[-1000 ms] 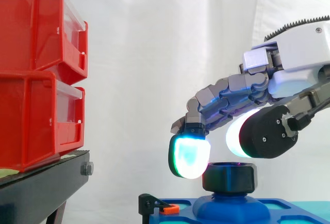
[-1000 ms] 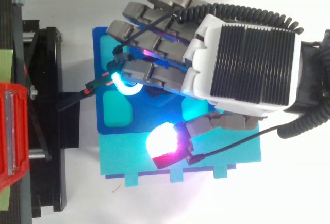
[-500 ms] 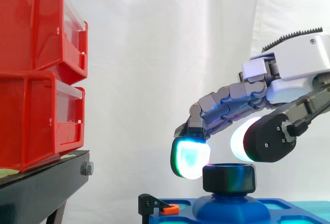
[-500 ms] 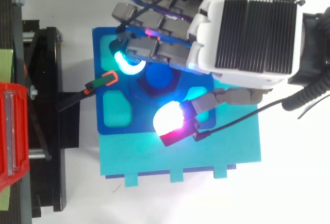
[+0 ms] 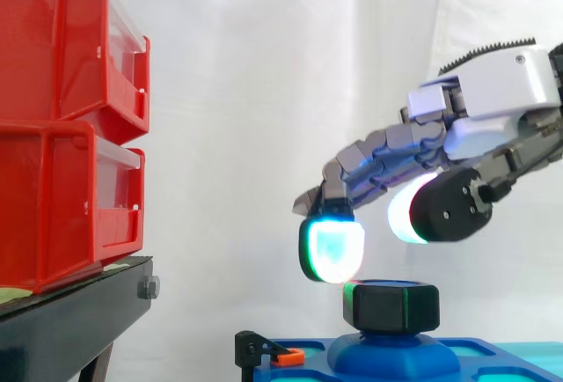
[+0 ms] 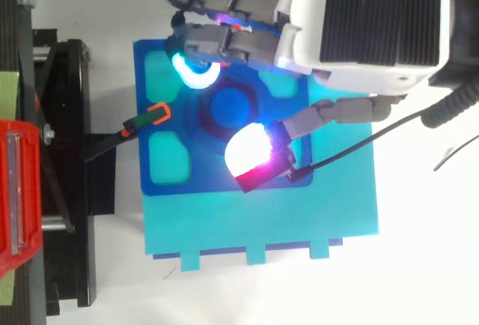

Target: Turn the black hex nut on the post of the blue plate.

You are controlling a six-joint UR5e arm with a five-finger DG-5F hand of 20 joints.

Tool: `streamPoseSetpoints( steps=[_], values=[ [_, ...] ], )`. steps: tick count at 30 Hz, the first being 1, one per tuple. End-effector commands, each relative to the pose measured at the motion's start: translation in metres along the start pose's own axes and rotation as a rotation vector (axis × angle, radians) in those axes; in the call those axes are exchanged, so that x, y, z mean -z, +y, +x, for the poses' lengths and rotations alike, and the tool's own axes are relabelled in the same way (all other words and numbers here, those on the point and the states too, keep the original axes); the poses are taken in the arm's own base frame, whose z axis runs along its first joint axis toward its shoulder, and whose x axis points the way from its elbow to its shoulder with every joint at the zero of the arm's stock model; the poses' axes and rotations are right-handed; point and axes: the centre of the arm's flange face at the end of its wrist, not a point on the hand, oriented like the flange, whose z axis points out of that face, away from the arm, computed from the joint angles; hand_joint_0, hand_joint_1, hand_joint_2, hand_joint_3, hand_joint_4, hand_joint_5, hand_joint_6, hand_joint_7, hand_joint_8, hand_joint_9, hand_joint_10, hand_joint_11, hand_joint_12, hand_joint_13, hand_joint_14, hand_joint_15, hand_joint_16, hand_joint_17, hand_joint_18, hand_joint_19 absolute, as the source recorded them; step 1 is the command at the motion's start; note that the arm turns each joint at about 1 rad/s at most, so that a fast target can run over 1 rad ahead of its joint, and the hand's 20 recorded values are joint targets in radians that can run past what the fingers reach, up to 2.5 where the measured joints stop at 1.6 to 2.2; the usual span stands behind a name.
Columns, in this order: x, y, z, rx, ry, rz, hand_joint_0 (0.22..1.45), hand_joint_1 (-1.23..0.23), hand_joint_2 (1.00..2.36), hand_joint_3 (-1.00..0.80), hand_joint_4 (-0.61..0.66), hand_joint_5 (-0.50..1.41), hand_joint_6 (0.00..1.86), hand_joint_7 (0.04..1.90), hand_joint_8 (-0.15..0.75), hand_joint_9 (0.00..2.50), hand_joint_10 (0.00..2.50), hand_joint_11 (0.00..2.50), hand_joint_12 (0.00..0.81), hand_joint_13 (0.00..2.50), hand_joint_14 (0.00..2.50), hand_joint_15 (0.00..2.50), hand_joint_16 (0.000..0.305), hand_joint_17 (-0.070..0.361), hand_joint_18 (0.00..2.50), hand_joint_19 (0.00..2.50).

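Note:
The black hex nut (image 5: 391, 304) sits on the blue post (image 6: 228, 105) that rises from the blue plate (image 6: 166, 180). My hand (image 5: 493, 100) hovers just above the nut, open, its fingers loosely bent and holding nothing. A cyan-glowing fingertip (image 5: 332, 250) hangs above the nut's left edge with a small gap. The white-glowing thumb pad (image 5: 406, 216) is higher, over the nut's right side. In the top view the thumb pad (image 6: 247, 153) and a cyan fingertip (image 6: 196, 74) lie on opposite sides of the post.
Two stacked red bins (image 5: 70, 127) rest on a black stand (image 5: 75, 316) at the left. A black clip with an orange tip (image 6: 146, 119) reaches from the stand onto the plate's left edge. A teal base (image 6: 262, 224) lies under the blue plate.
The hand has risen: its fingertips were level with the nut's sides, now they are above its top. In the top view the hand shifted toward the upper edge, uncovering the post.

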Motion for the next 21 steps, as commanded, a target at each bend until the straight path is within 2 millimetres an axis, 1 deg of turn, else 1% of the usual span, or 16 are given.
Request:
streamPoseSetpoints(
  steps=[1,3,6,7,8,9,10,11,13,14,16,19,21],
  values=[
    [-0.003,0.005,-0.012,0.006,-0.017,-0.009,0.46,-0.34,1.0,-0.5,0.22,-0.18,0.5,1.07,0.247,0.21,0.0,0.0,0.381,0.11,0.0,0.03,0.057,0.128,0.0,0.0],
    [-0.004,0.011,-0.017,0.009,-0.029,-0.013,0.45,-0.34,1.0,-0.5,0.23,-0.18,0.5,1.07,0.248,0.21,0.0,0.0,0.382,0.12,0.0,0.03,0.057,0.128,0.0,0.0],
    [-0.006,0.015,-0.016,0.015,-0.034,-0.015,0.45,-0.33,1.0,-0.5,0.23,-0.18,0.5,1.06,0.248,0.21,0.0,0.0,0.382,0.12,0.0,0.03,0.057,0.129,0.0,0.0],
    [-0.008,0.015,-0.012,0.015,-0.032,-0.014,0.45,-0.33,1.0,-0.5,0.23,-0.18,0.5,1.06,0.248,0.21,0.0,0.0,0.383,0.12,0.0,0.03,0.057,0.129,0.0,0.0],
    [-0.013,0.016,-0.003,0.016,-0.027,-0.011,0.45,-0.33,1.0,-0.5,0.23,-0.18,0.5,1.06,0.248,0.21,0.0,0.0,0.383,0.12,0.0,0.02,0.057,0.129,0.0,0.0],
    [-0.014,0.017,-0.004,0.016,-0.033,-0.009,0.45,-0.33,1.0,-0.5,0.23,-0.18,0.5,1.06,0.248,0.21,0.0,0.0,0.383,0.11,0.0,0.03,0.057,0.129,0.0,0.0],
    [-0.017,0.018,0.0,0.015,-0.036,-0.008,0.45,-0.33,1.0,-0.5,0.23,-0.18,0.5,1.05,0.247,0.21,0.0,0.0,0.383,0.12,0.0,0.03,0.057,0.129,0.0,0.0],
    [-0.022,0.021,0.008,0.015,-0.034,-0.011,0.45,-0.33,1.0,-0.5,0.23,-0.18,0.5,1.06,0.247,0.21,0.0,0.0,0.383,0.12,0.0,0.03,0.057,0.129,0.0,0.0],
    [-0.025,0.022,0.01,0.014,-0.041,-0.01,0.45,-0.33,1.0,-0.5,0.23,-0.18,0.5,1.06,0.248,0.21,0.0,0.0,0.383,0.12,0.0,0.03,0.057,0.129,0.0,0.0],
    [-0.035,0.029,0.016,0.012,-0.058,-0.011,0.45,-0.33,1.0,-0.5,0.23,-0.18,0.5,1.05,0.248,0.21,0.0,0.0,0.383,0.12,0.0,0.03,0.057,0.129,0.0,0.0],
    [-0.036,0.032,0.015,0.011,-0.064,-0.01,0.45,-0.33,1.0,-0.5,0.23,-0.18,0.5,1.06,0.248,0.21,0.0,0.0,0.383,0.12,0.0,0.03,0.057,0.129,0.0,0.0],
    [-0.039,0.045,0.021,0.012,-0.067,-0.011,0.45,-0.32,1.0,-0.5,0.23,-0.18,0.5,1.05,0.249,0.21,0.0,0.0,0.383,0.12,0.0,0.02,0.057,0.129,0.0,0.0],
    [-0.038,0.055,0.021,0.015,-0.07,-0.005,0.45,-0.32,1.0,-0.5,0.23,-0.18,0.5,1.06,0.249,0.21,0.0,0.0,0.383,0.12,0.0,0.02,0.057,0.129,0.0,0.0]
  ],
)
